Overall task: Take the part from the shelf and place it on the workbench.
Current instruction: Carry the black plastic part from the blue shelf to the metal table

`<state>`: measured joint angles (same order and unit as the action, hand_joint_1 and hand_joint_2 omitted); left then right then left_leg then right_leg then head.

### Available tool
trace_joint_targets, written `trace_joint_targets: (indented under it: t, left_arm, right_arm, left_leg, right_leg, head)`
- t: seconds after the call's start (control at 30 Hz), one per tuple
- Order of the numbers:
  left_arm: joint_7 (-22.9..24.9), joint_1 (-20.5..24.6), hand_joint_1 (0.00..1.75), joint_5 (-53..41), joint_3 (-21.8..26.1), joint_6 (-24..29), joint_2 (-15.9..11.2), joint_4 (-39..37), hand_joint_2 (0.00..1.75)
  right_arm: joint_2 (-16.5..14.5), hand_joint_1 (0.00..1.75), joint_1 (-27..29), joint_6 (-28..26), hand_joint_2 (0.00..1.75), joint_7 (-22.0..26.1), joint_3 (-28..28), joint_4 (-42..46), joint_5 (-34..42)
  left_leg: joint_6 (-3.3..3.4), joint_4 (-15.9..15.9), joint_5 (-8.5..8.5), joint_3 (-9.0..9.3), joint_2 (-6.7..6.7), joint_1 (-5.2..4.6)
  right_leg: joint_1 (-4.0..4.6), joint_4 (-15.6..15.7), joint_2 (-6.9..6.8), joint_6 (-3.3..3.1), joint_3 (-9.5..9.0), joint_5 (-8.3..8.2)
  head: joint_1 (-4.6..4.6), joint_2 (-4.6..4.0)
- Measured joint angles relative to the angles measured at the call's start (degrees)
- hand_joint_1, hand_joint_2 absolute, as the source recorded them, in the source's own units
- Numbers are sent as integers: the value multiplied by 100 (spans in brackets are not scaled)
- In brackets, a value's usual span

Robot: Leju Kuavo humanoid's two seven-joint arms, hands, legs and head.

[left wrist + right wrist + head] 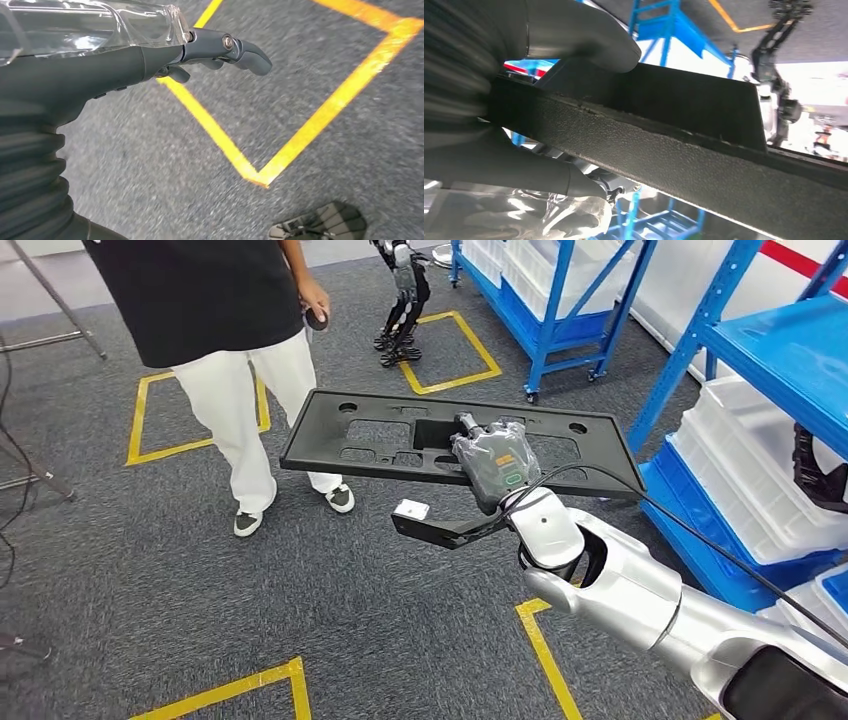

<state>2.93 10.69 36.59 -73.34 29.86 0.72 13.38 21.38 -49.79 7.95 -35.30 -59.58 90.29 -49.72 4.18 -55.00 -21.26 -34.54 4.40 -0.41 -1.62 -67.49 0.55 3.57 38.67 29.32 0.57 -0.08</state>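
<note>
Part (400,435) off the shelf (790,350), carried flat over the carpet (150,590) in the right hand (495,465); workbench unseen.
Grip sits mid-edge, long plate cantilevers both ways: keep it level, turn slowly, clear the person (240,330). Left hand (220,50) holds nothing, fingers loosely extended.

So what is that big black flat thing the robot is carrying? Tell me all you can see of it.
The black part is a long, flat panel of what looks like matte, grainy plastic, with rectangular cut-outs, a few round holes and a raised rim. It is off the shelf and held in the air, roughly level, above the grey carpet. The right hand grips it at the near long edge, close to the middle; the right wrist view shows the thumb on one face and fingers on the other. Nothing else touches it.
</note>
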Motion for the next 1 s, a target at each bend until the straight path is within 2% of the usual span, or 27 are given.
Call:
trace_joint_targets:
  t: [0.07,0.1,0.13,0.2,0.23,0.27,0.33,0.4,0.43,0.47,0.5,0.57,0.6,0.63,0.7,0.73,0.8,0.83,0.87,0.9,0.93,0.97,1.0]
  left_arm:
    - [8,-27,0,0,3,-10,11,0,175]
    - [8,-39,0,-2,4,-18,18,0,175]
    - [10,-56,0,-4,5,-27,26,0,175]
    - [27,-109,0,-5,5,-42,37,0,175]
    - [38,-133,0,-7,5,-45,41,0,175]
    - [50,-145,0,-9,5,-47,40,-1,175]
    - [74,-139,0,-13,7,-47,32,-1,175]
    - [95,-130,0,-12,10,-43,22,-1,175]
    - [99,-132,0,-12,12,-41,19,-1,175]
    - [100,-135,0,-11,15,-39,13,-1,175]
    - [99,-136,0,-11,19,-36,7,-2,175]
    - [96,-123,0,-11,38,-27,-7,-1,175]
    - [92,-107,0,-11,48,-22,-12,-1,175]
    - [87,-93,0,-11,56,-20,-15,0,175]
    - [74,-86,0,-8,63,-11,-19,0,175]
    - [63,-92,0,-7,66,-2,-18,0,175]
    - [44,-88,0,-7,77,11,-19,0,175]
    - [37,-77,0,-8,83,14,-18,0,175]
    - [33,-63,0,-8,87,14,-15,0,175]
    - [31,-54,0,-7,90,14,-8,0,175]
    - [28,-55,0,-7,91,12,3,0,175]
    - [28,-62,0,-7,92,11,13,0,175]
    - [29,-72,0,-8,92,9,19,0,175]
  right_arm:
    - [3,175,-16,3,175,-2,-1,-1,1]
    - [5,175,-17,4,175,-3,-2,-1,4]
    - [7,175,-17,5,175,-5,-3,-1,7]
    - [6,175,-27,5,175,-8,-4,0,10]
    - [5,175,-39,5,175,-13,-4,0,9]
    - [5,175,-54,4,175,-18,-4,0,8]
    - [8,175,-67,2,175,-26,-3,0,7]
    - [8,175,-67,1,175,-26,-7,0,9]
    - [7,175,-66,1,175,-24,-9,0,10]
    - [4,175,-66,1,175,-22,-11,0,9]
    - [1,175,-70,1,175,-20,-12,1,8]
    - [-3,175,-89,-1,175,-17,-11,2,4]
    - [-3,175,-103,-1,175,-17,-11,2,3]
    - [-5,175,-114,-1,175,-17,-12,1,3]
    - [-19,175,-125,-2,175,-15,-16,1,3]
    - [-26,175,-126,-3,175,-15,-16,2,3]
    - [-31,175,-135,-12,175,-16,-14,8,2]
    - [-30,175,-136,-16,175,-17,-15,10,3]
    - [-29,175,-133,-19,175,-16,-20,11,3]
    - [-28,175,-124,-19,175,-17,-29,10,4]
    - [-27,175,-114,-18,175,-17,-39,10,4]
    - [-27,175,-107,-18,175,-17,-48,9,4]
    - [-26,175,-105,-18,175,-17,-52,9,4]
  left_leg:
    - [-82,-91,-50,-35,156,27]
    - [-122,-127,-68,-66,219,33]
    - [-158,-147,-73,-98,276,42]
    - [-214,-141,-67,-138,338,73]
    - [-242,-200,-99,-173,251,72]
    - [-270,-356,-180,-251,108,66]
    - [-315,-1009,-469,-569,-228,54]
    - [-328,-1720,-702,-954,-338,66]
    - [-319,-1839,-698,-1034,-350,67]
    - [-301,-1719,-591,-990,-364,62]
    - [-272,-1375,-408,-824,-407,47]
    - [-196,-551,-102,-409,-651,-37]
    - [-161,-289,-35,-275,-746,-86]
    - [-135,-172,-32,-219,-793,-129]
    - [-90,-129,-26,-191,-675,-151]
    - [-61,-90,-11,-162,-602,-137]
    - [15,-15,19,-83,-480,-87]
    - [42,-1,21,-62,-417,-73]
    - [60,0,18,-49,-352,-64]
    - [64,-1,14,-42,-272,-58]
    - [62,-3,11,-36,-186,-51]
    - [55,-7,5,-28,-98,-41]
    - [39,-17,-4,-17,-10,-26]
  right_leg:
    - [-74,714,258,51,-306,-325]
    - [-88,902,351,49,-386,-383]
    - [-82,963,390,22,-410,-380]
    - [-49,968,257,-71,-413,-383]
    - [-46,975,194,-112,-422,-386]
    - [-45,981,128,-148,-431,-385]
    - [-21,984,4,-195,-448,-370]
    - [15,984,-140,-222,-461,-346]
    - [31,984,-214,-231,-473,-330]
    - [43,984,-285,-234,-493,-311]
    - [53,984,-353,-234,-522,-289]
    - [73,988,-478,-214,-583,-240]
    - [83,991,-539,-194,-604,-218]
    - [90,996,-595,-171,-617,-201]
    - [95,1015,-715,-123,-639,-170]
    - [88,991,-696,-102,-652,-136]
    - [76,646,-456,-79,-532,71]
    - [64,293,-280,-77,-375,229]
    - [62,-108,-165,-70,-163,382]
    - [60,-441,-111,-58,38,472]
    - [57,-609,-91,-47,173,463]
    - [51,-545,-80,-36,199,340]
    - [38,-267,-50,-25,116,129]
  head:
    - [-3,-1]
    - [-3,-1]
    - [-5,0]
    - [-5,0]
    - [0,0]
    - [9,0]
    - [27,-1]
    - [31,-1]
    - [32,-1]
    - [32,-1]
    - [32,-1]
    - [32,-1]
    - [32,-1]
    - [32,-1]
    - [31,-1]
    - [29,-1]
    - [21,1]
    - [14,1]
    - [8,1]
    - [1,-1]
    - [-2,0]
    - [-4,-1]
    - [-5,0]
